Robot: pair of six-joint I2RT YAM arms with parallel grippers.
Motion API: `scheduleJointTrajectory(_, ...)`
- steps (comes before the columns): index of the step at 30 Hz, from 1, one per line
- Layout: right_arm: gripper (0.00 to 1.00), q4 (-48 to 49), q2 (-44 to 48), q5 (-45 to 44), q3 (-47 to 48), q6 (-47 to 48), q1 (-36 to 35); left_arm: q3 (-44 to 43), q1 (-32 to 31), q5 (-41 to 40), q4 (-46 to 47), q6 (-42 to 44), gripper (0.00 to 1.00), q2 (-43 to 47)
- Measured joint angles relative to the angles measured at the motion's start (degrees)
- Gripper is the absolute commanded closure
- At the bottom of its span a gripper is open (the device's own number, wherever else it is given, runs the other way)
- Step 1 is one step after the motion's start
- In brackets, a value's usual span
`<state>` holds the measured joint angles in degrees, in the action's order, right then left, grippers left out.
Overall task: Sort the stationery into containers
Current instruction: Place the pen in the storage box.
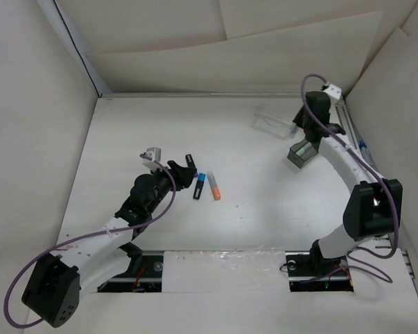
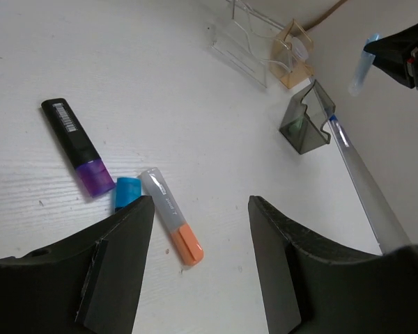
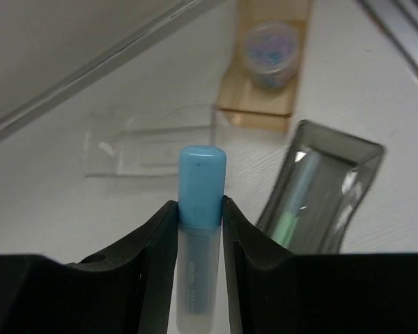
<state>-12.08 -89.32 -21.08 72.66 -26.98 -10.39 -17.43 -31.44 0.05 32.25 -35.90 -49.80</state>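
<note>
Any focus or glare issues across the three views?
Top external: even light, clear box nearly vanishes on white. Left wrist: purple marker sharp, glare streak on the rail. Right wrist: light-blue marker sharp, tan box behind it blurred.

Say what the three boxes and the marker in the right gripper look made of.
Clear box: glossy transparent plastic, table visible through it. Tan-orange box: translucent tinted plastic. Grey box: smoky glossy plastic, bright reflections. Held marker: likely plastic, frosted body, opaque matte light-blue cap.

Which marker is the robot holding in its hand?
The light-blue-capped marker, pinched in the right hand. The purple, blue and orange ones lie loose.
</note>
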Motion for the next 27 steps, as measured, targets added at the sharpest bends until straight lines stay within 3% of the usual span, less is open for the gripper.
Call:
scheduleJointTrajectory(5, 0.97, 0.4, -1.2, 0.2, -1.6, -3.1, 9.5, 0.0, 0.0, 0.7, 0.0, 0.0, 0.47, -0.7)
scheduleJointTrajectory(9, 0.95, 0.5, -3.4, 1.2, -2.6, -4.8, 12.7, 0.0, 0.0, 1.2, 0.0, 0.0, 0.47, -1.2)
scheduleJointTrajectory(14, 0.86, 0.6, -5.5, 2.1, -5.2, -6.4, 14.9, 0.0, 0.0, 1.5, 0.1, 0.0, 0.47, -1.5)
scheduleJointTrajectory(21, 0.5, 0.6, -6.7, 3.0, -6.2, -7.9, 15.2, 0.0, 0.0, 1.8, 0.1, 0.0, 0.47, -2.2)
scheduleJointTrajectory(24, 0.43, 0.7, -6.4, 3.3, -6.2, -7.9, 15.2, 0.0, 0.0, 1.9, 0.1, 0.0, 0.47, -2.2)
scheduleJointTrajectory(27, 0.42, 0.7, -5.0, 3.3, -6.4, -7.8, 15.0, 0.0, 0.0, 1.9, 0.1, 0.0, 0.47, -2.2)
